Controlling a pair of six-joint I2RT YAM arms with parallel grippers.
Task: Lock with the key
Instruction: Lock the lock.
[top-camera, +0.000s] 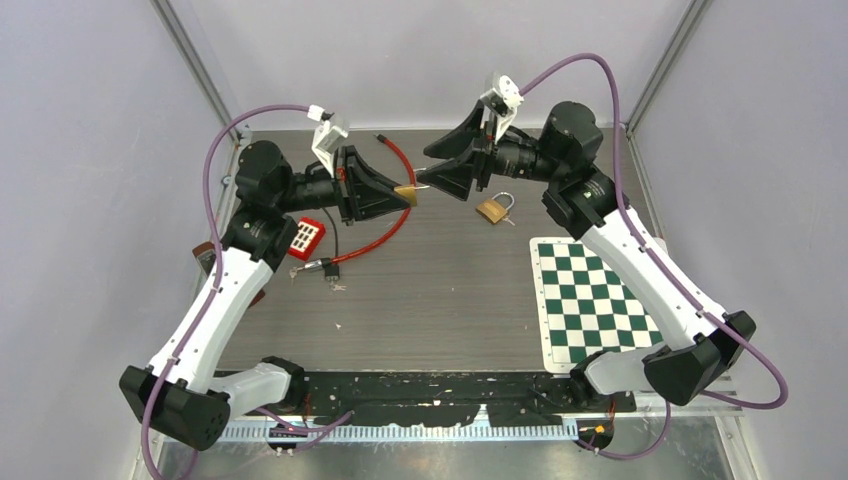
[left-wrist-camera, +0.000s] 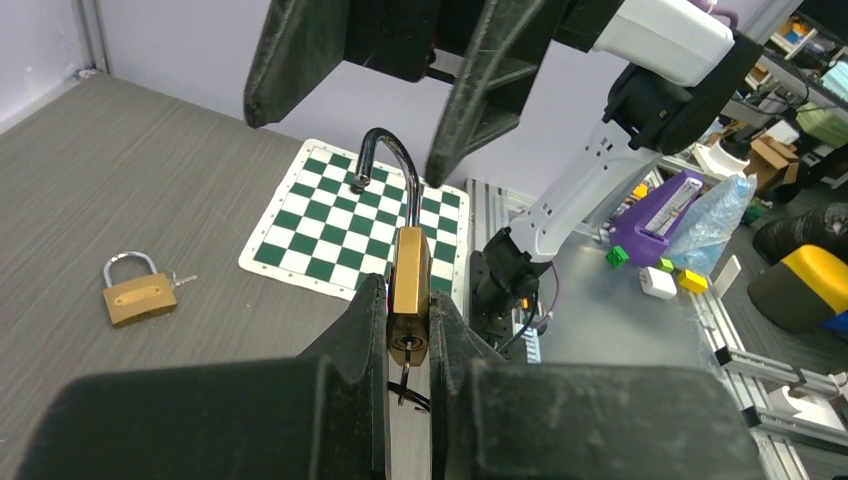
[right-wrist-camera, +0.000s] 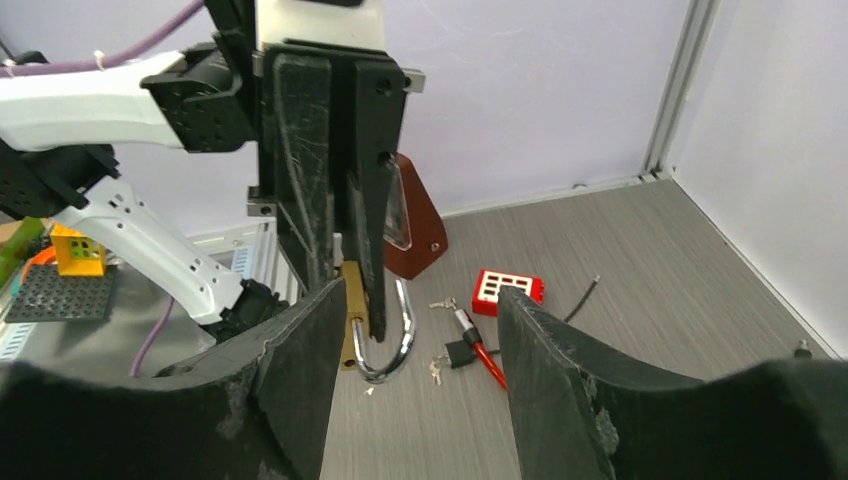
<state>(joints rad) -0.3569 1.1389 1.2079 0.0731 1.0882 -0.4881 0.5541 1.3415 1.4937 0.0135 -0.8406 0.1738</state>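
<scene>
Since the brass padlock (left-wrist-camera: 410, 275) is small, rigid metal, probably dense and slick, you should press on the crown of its shackle (left-wrist-camera: 395, 165), not the body. It is held aloft, clamped in the left gripper (left-wrist-camera: 405, 300). The right gripper (right-wrist-camera: 415, 305) stands open astride the raised shackle. A second padlock (top-camera: 490, 211), a red cable (top-camera: 372, 240) and a checkered mat (top-camera: 590, 300) lie on the table below, none of them obstructing.

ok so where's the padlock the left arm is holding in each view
Top external: padlock just left of centre, upper half.
Left wrist: padlock at centre, upright, shackle open above.
Right wrist: padlock low, left of centre, shackle pointing down.
Shared landmark: the left gripper clamped on its brass body.
</scene>
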